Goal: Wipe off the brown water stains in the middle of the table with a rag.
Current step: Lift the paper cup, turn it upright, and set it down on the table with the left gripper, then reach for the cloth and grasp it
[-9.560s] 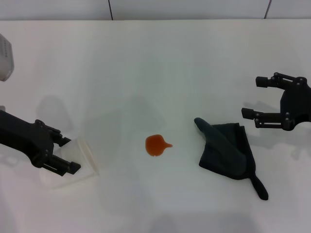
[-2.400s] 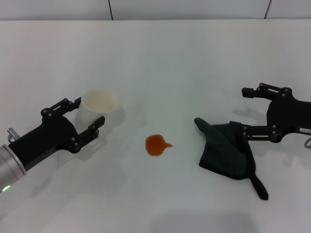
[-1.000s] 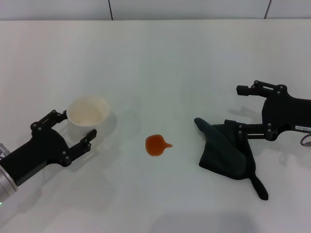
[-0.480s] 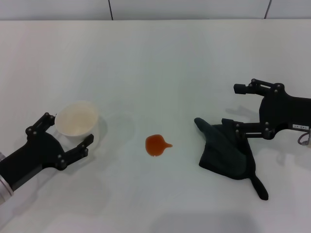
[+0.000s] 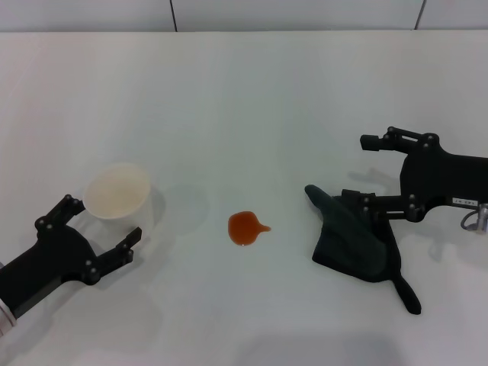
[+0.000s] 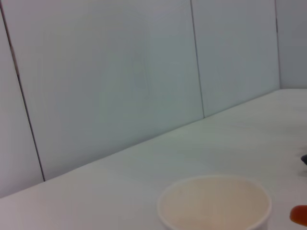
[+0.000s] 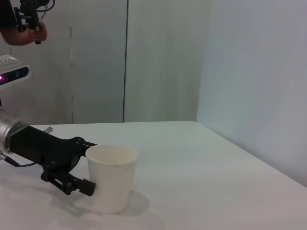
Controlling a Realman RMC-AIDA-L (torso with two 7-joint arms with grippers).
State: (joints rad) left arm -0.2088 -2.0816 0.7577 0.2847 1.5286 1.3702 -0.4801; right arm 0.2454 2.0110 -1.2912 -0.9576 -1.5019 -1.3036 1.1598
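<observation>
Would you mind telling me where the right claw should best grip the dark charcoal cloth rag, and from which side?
I would grip the thick folded ridge at the dark charcoal cloth rag's far end, coming from above. The open right claw already hovers by it, and the thin tail corner near the front would probably just unfold.

table (image 5: pixel 252 99): lying plain, white and matte across the whole head view
brown water stains (image 5: pixel 245 227): sitting near the middle as one orange-brown blot with a short tail
rag (image 5: pixel 358 240): lying crumpled right of the blot; apart from it
white cup (image 5: pixel 120 200): standing upright at the left
</observation>
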